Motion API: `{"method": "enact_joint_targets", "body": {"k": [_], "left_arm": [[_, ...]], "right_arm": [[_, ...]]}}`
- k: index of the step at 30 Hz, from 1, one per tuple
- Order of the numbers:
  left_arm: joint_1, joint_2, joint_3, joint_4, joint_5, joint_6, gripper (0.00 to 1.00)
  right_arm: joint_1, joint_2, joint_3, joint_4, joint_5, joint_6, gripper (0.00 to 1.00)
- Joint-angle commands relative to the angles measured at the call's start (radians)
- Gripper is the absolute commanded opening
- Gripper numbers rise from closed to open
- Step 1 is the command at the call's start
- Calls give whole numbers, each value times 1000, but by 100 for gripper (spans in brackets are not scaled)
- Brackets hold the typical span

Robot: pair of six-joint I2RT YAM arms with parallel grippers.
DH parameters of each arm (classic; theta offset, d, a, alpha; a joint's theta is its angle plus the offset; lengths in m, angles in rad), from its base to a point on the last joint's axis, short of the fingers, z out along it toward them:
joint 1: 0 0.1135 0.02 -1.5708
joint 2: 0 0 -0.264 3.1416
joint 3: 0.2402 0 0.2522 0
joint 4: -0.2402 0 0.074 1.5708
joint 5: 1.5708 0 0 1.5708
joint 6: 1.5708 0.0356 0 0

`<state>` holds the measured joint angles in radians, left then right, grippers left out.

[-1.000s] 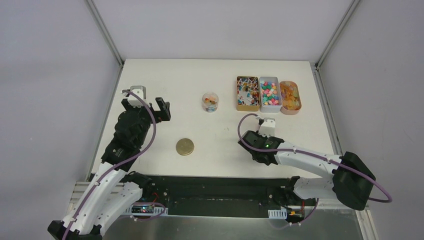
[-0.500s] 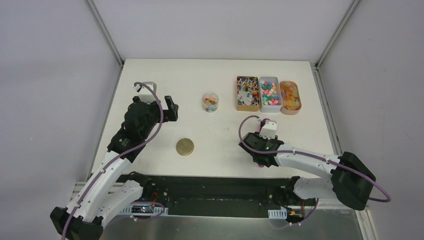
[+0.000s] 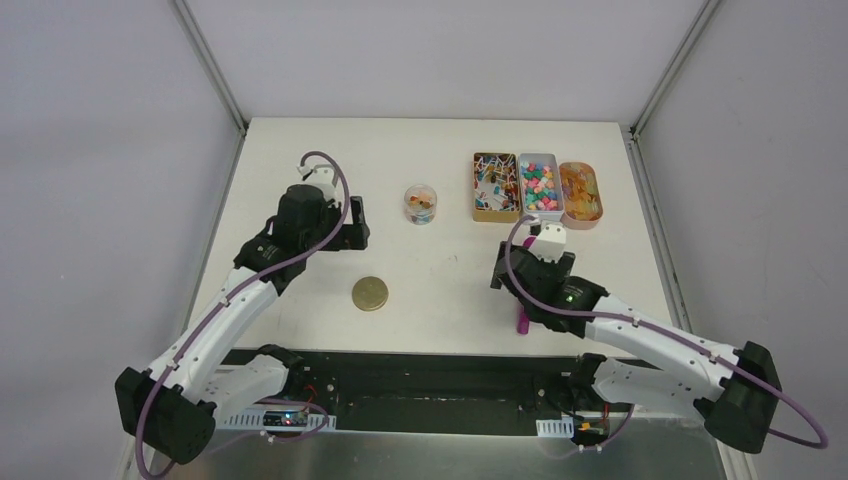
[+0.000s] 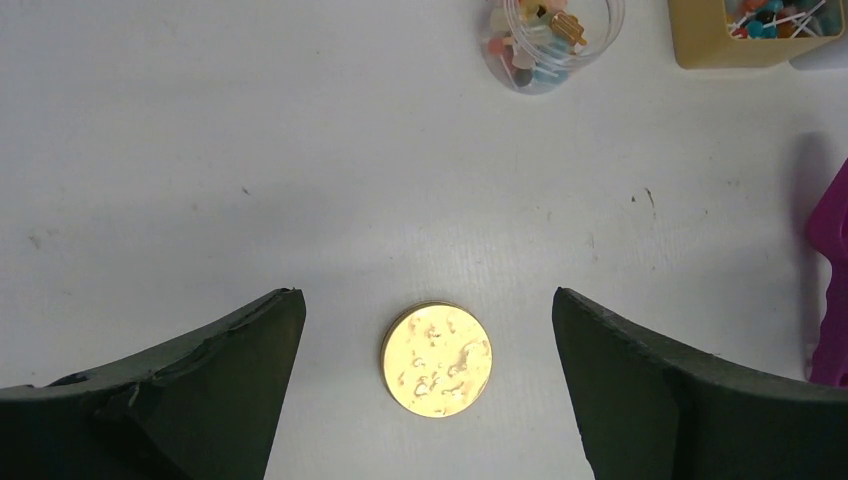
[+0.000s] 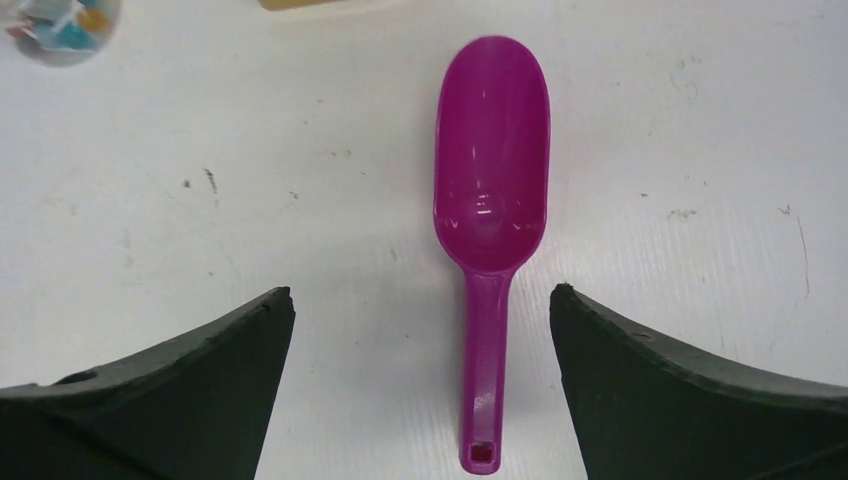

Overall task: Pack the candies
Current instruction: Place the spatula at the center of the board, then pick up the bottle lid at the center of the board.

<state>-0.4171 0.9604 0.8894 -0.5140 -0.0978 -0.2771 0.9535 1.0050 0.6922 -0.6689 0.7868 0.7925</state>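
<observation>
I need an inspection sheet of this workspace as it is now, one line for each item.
Surface: white table, with a few faint marks.
Job's things: candies in three trays at the far right, and some in the clear jar. Magenta scoop lies empty. Gold lid lies flat, apart from the jar.
Clutter: nothing seen.
Grippers: left gripper jaws open, lid in view between them, untouched. Right gripper jaws open on either side of the scoop handle, not touching.
Cables: purple cables run along both arms, away from the trays.
Surroundings: white walls, metal frame posts.
</observation>
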Motion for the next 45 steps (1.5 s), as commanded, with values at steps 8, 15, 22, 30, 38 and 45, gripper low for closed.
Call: {"method": "enact_joint_targets", "body": {"k": [8,15,22,30,38,45], "left_arm": [[-38,210,-50,-15,79,-114,99],[-88,243,-137,34,51,-177,97],[-127,268,-203,82,27,-204,95],[-172,317,-213,114,-9,-204,95],[-218,353,-210,114,-53,-203,91],[-259,394,-204,114,-72,-210,91]], "right_arm": [[6,-244,-31,148,-19,-94,100],[5,-423,-96,208,-2,-189,100],[4,-456,-116,233,2,-238,100],[4,-402,-111,224,-18,-234,100],[4,-403,-116,213,-31,-218,100],[4,-404,-104,195,-33,-222,100]]}}
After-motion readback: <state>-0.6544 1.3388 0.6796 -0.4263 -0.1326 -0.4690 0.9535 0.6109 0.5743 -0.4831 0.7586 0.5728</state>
